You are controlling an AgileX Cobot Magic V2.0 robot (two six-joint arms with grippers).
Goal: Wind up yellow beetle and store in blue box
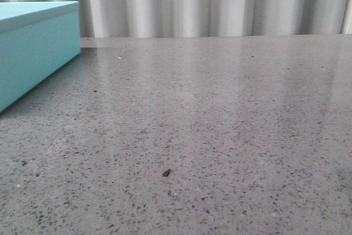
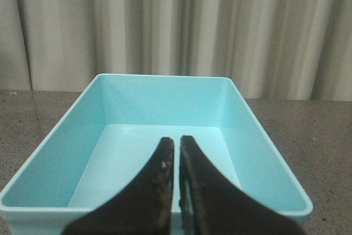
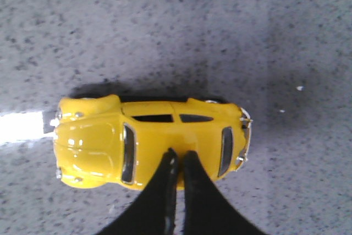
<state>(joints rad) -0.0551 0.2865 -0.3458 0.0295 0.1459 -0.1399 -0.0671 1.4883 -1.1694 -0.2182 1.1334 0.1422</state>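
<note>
The yellow beetle (image 3: 151, 142) looked light, rigid and glossy-slick; I judged its flanks best. Both my jaws were closed, empty.

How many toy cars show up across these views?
1. The yellow beetle sits on the speckled table directly under the right hand. The open blue box looks empty, though the left hand hides part of its floor.

grey speckled stone table (image 1: 220, 136), faint sheen; pale pleated curtain (image 1: 209, 4) behind; small dark crumb (image 1: 166, 173) near front.
</note>
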